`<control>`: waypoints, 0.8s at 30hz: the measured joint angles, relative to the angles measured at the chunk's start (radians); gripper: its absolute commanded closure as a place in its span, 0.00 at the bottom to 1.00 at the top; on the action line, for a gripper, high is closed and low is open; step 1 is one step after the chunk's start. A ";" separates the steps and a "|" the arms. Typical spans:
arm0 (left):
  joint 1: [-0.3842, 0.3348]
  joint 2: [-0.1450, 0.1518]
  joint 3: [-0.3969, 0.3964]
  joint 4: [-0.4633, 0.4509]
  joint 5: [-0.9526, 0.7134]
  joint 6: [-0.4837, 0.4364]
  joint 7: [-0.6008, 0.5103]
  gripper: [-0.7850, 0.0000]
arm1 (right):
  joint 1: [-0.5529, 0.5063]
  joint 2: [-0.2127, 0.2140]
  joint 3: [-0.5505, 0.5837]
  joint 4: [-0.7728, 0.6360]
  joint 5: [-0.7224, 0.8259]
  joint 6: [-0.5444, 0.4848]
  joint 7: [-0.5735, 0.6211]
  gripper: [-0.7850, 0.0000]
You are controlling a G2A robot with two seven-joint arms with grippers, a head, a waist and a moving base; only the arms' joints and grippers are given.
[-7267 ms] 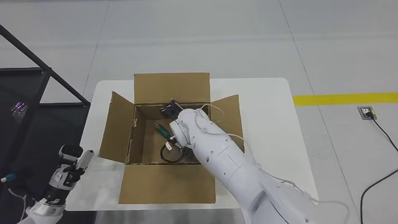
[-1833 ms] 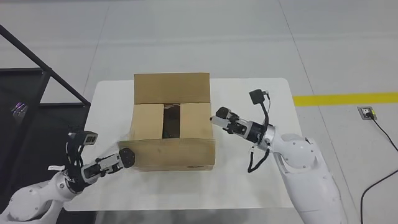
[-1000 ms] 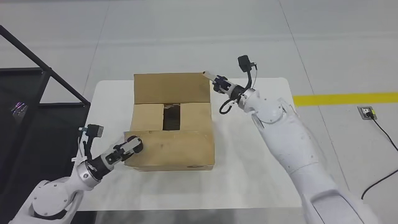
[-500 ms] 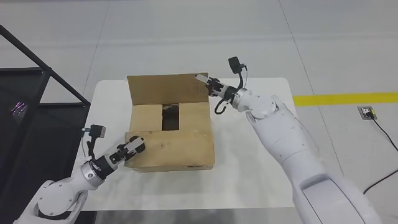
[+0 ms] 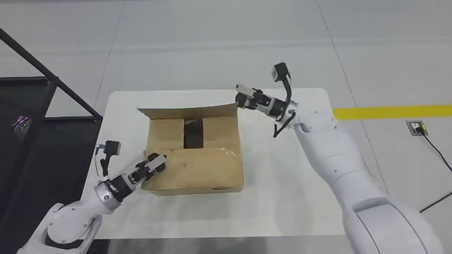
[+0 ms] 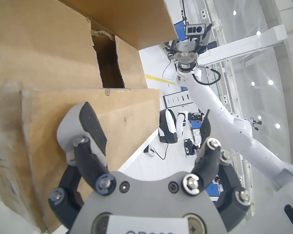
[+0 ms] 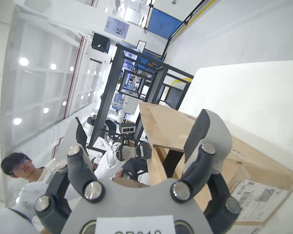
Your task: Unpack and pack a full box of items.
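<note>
We have swung our right tool, gaping, onto the far flap and tipped it over the box at the middle of the desk, with our left tool gaping at the near flap, so closing looks nearly done.

**White arms, grey-and-black grippers**

You have two glossy white arms, the left arm and the right arm, both built of smooth, rounded shells. A thin black cable loops beside the right wrist. Each wrist carries a small black camera block. On the left gripper and the right gripper you see the same parts:

- a grey metal plate studded with silver screws
- black linkage bars
- pale grey finger shells faced with black pads
- a white label with dark print
</note>
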 measured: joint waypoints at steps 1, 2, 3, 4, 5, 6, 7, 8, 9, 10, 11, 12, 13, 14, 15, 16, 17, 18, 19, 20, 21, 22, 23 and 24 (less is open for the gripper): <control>-0.001 -0.001 0.001 -0.002 0.014 0.004 0.007 0.00 | -0.006 0.003 -0.001 -0.019 0.006 0.016 0.021 0.00; -0.001 -0.002 0.002 -0.005 0.040 0.013 0.020 0.00 | -0.015 0.007 -0.007 -0.045 0.006 0.043 0.045 0.00; -0.001 -0.003 0.004 -0.008 0.060 0.020 0.034 0.00 | -0.020 0.011 -0.011 -0.059 0.000 0.061 0.060 0.00; -0.001 -0.004 0.008 -0.012 0.078 0.025 0.047 0.00 | -0.022 0.015 -0.016 -0.070 -0.008 0.077 0.074 0.00; -0.001 -0.006 0.013 -0.014 0.101 0.032 0.065 0.00 | -0.025 0.018 -0.024 -0.082 -0.018 0.096 0.093 0.00; -0.001 -0.008 0.017 -0.016 0.119 0.036 0.078 0.00 | -0.026 0.021 -0.029 -0.087 -0.024 0.110 0.107 0.00; -0.002 -0.009 0.021 -0.018 0.137 0.041 0.092 0.00 | -0.026 0.023 -0.034 -0.090 -0.028 0.124 0.121 0.00; -0.002 -0.012 0.027 -0.020 0.157 0.046 0.108 0.00 | -0.025 0.024 -0.039 -0.090 -0.032 0.145 0.143 0.00; -0.003 -0.013 0.031 -0.021 0.170 0.050 0.117 0.00 | -0.023 0.024 -0.043 -0.088 -0.034 0.161 0.157 0.00; -0.004 -0.015 0.035 -0.023 0.182 0.054 0.125 0.00 | -0.020 0.023 -0.046 -0.085 -0.035 0.175 0.168 0.00; -0.005 -0.017 0.040 -0.024 0.193 0.059 0.134 0.00 | -0.017 0.021 -0.052 -0.081 -0.039 0.196 0.175 0.00; -0.007 -0.018 0.044 -0.025 0.201 0.062 0.140 0.00 | -0.015 0.019 -0.058 -0.079 -0.045 0.216 0.176 0.00; -0.009 -0.019 0.047 -0.025 0.209 0.064 0.146 0.00 | -0.012 0.017 -0.065 -0.078 -0.053 0.237 0.177 0.00; -0.010 -0.021 0.051 -0.026 0.218 0.067 0.153 0.00 | -0.010 0.013 -0.074 -0.078 -0.063 0.266 0.179 0.00; -0.012 -0.023 0.054 -0.026 0.223 0.068 0.156 0.00 | -0.010 0.010 -0.081 -0.079 -0.068 0.287 0.180 0.00; -0.014 -0.024 0.057 -0.026 0.228 0.070 0.159 0.00 | -0.011 0.008 -0.086 -0.080 -0.070 0.307 0.182 0.00; -0.016 -0.026 0.060 -0.025 0.235 0.071 0.164 0.00 | -0.012 0.004 -0.094 -0.082 -0.074 0.329 0.188 0.00; -0.018 -0.027 0.062 -0.025 0.239 0.072 0.167 0.00 | -0.014 0.001 -0.100 -0.084 -0.077 0.342 0.192 0.00; -0.020 -0.028 0.064 -0.024 0.245 0.073 0.170 0.00 | -0.016 -0.001 -0.104 -0.084 -0.079 0.351 0.195 0.00; -0.022 -0.030 0.067 -0.024 0.252 0.075 0.174 0.00 | -0.018 -0.004 -0.109 -0.083 -0.081 0.363 0.195 0.00; -0.023 -0.031 0.069 -0.023 0.256 0.076 0.176 0.00 | -0.020 -0.005 -0.112 -0.083 -0.081 0.371 0.195 0.00; -0.025 -0.032 0.070 -0.023 0.261 0.078 0.179 0.00 | -0.022 -0.007 -0.114 -0.083 -0.079 0.376 0.197 0.00; -0.027 -0.034 0.072 -0.022 0.269 0.080 0.184 0.00 | -0.025 -0.010 -0.115 -0.085 -0.072 0.380 0.205 0.00; -0.028 -0.035 0.073 -0.022 0.275 0.082 0.187 0.00 | -0.028 -0.011 -0.115 -0.087 -0.065 0.381 0.213 0.00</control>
